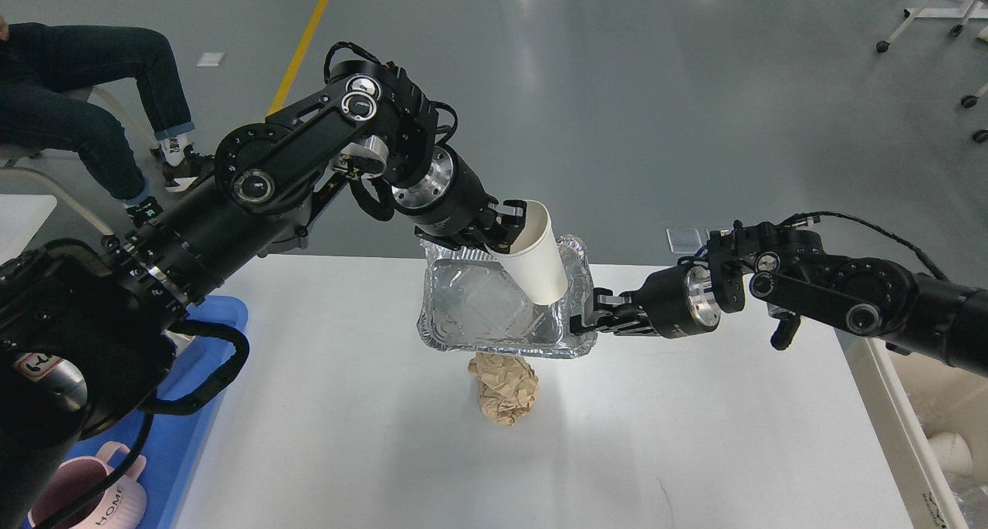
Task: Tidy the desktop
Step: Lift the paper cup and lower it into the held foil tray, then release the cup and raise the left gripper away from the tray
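Observation:
The white desktop fills the lower view. My right gripper is shut on the right rim of a silver foil tray and holds it above the desktop. My left gripper is shut on the rim of a white paper cup. The cup's base dips into the tray, tilted down to the right. A crumpled brown paper ball lies on the desktop just under the tray's near edge.
A blue plastic tray sits at the left edge, mostly hidden by my left arm, with a pink mug in it. A cream bin stands beyond the table's right edge. A seated person's legs are at far left.

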`<action>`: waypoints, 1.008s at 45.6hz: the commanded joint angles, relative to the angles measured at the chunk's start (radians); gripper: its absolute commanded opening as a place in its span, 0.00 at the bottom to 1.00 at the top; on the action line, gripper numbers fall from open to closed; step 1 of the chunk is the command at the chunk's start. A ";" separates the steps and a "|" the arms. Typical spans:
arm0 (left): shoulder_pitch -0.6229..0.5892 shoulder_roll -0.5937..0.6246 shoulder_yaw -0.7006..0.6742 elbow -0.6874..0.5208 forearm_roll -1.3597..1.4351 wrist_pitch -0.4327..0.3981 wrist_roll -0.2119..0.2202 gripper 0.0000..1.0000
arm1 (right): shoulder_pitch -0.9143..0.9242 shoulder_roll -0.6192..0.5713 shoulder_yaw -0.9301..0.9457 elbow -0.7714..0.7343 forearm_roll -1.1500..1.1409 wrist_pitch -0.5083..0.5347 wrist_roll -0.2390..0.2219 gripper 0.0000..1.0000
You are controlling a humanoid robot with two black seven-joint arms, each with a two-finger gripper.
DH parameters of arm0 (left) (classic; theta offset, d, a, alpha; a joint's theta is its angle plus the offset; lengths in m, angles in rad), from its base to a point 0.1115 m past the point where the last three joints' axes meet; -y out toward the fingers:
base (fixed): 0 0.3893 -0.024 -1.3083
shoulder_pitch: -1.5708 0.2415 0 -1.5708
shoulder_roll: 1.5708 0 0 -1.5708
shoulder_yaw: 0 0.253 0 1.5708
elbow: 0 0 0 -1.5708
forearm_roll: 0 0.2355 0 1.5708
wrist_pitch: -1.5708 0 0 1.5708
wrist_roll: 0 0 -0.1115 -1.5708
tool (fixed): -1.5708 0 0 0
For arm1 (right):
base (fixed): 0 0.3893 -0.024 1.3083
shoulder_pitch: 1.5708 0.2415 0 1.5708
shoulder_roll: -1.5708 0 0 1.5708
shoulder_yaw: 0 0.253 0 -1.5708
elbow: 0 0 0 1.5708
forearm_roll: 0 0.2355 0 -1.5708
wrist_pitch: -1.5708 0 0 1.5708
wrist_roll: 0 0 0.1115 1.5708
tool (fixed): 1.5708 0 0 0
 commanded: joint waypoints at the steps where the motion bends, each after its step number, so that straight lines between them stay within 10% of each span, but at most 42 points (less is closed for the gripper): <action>1: 0.019 0.000 0.003 0.001 0.008 0.000 0.000 0.00 | 0.003 -0.005 0.003 0.005 0.006 0.000 0.001 0.00; 9: 0.025 -0.003 0.003 0.002 0.008 0.000 -0.003 0.11 | 0.003 -0.010 0.006 0.008 0.007 0.000 0.001 0.00; 25: 0.018 0.001 -0.022 0.002 -0.006 0.000 -0.012 0.98 | 0.001 -0.027 0.009 0.022 0.007 0.000 0.001 0.00; 46: -0.013 0.061 -0.189 0.001 -0.010 0.000 -0.005 0.99 | -0.005 -0.044 0.009 0.027 0.007 0.000 0.001 0.00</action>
